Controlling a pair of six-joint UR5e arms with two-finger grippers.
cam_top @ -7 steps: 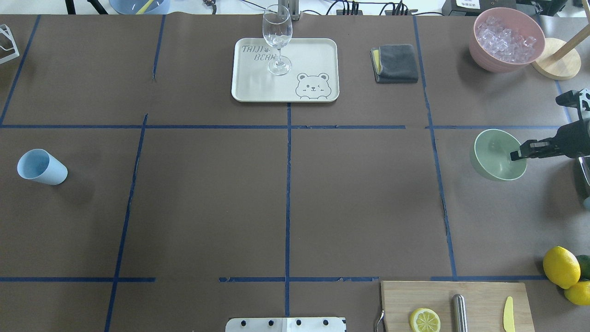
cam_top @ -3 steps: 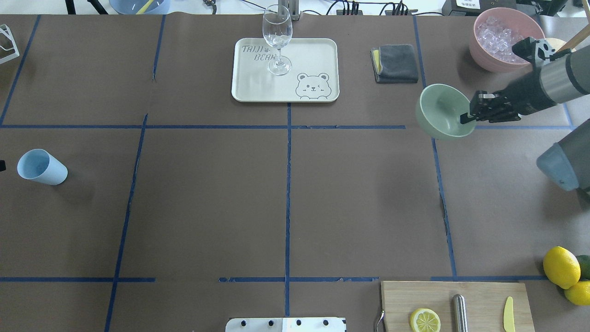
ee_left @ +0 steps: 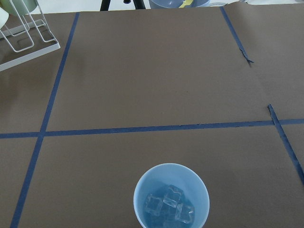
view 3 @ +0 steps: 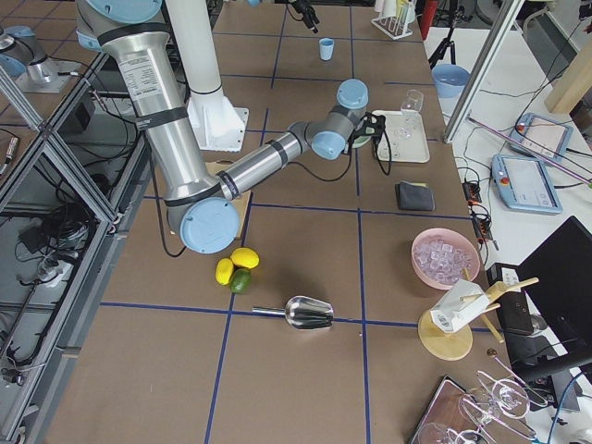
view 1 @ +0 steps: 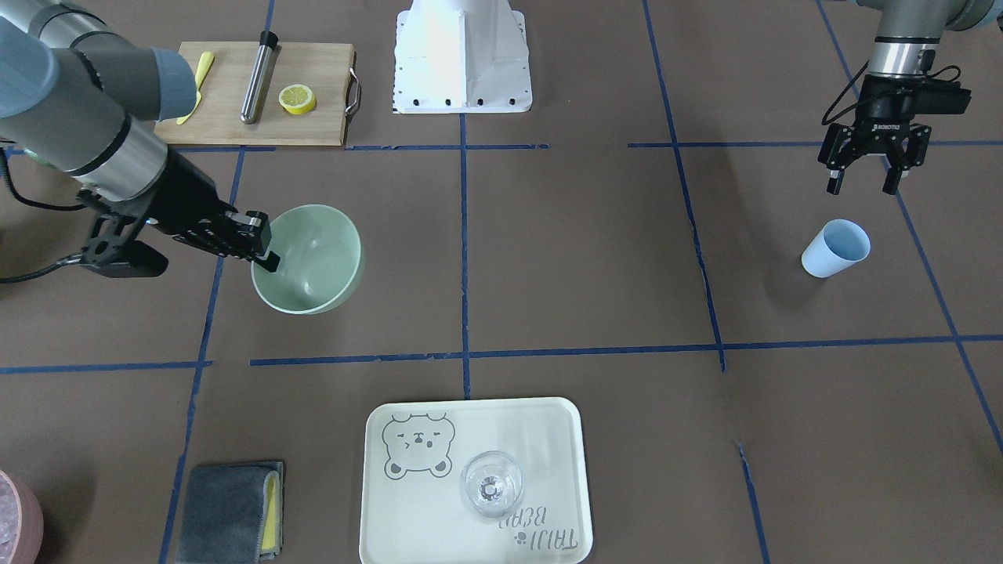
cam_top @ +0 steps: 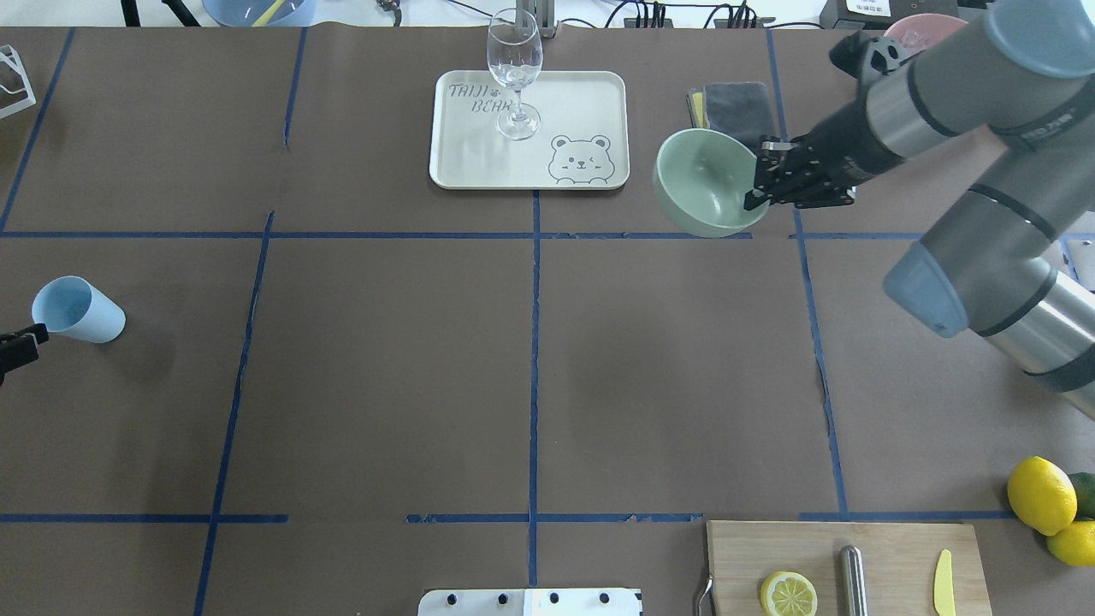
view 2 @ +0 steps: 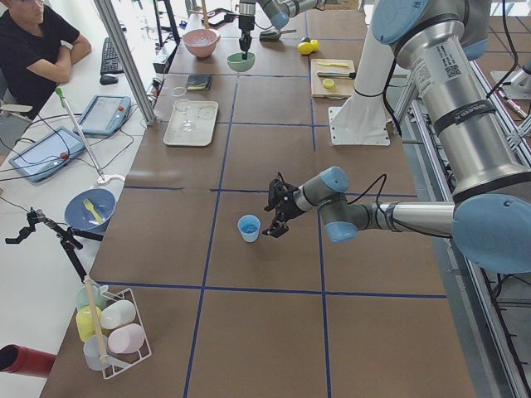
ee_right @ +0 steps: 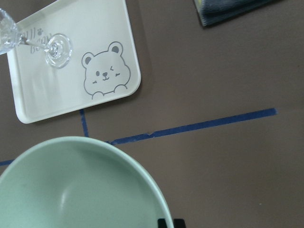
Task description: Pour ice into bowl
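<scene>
**Right fingers pinch bowl rim; ice waits in cup**

We see the right fingers pressed onto the bowl's rim, holding it, as we judge, clear of the bench on the robot's right half. The left fingers hang spread near the cup, not touching it. We judge the job barely begun: nothing is poured, and grasping, bringing over and tipping the cup all remain. Only the left wrist view shows us the cubes at the cup's bottom. The right wrist view shows the bowl bare.
</scene>
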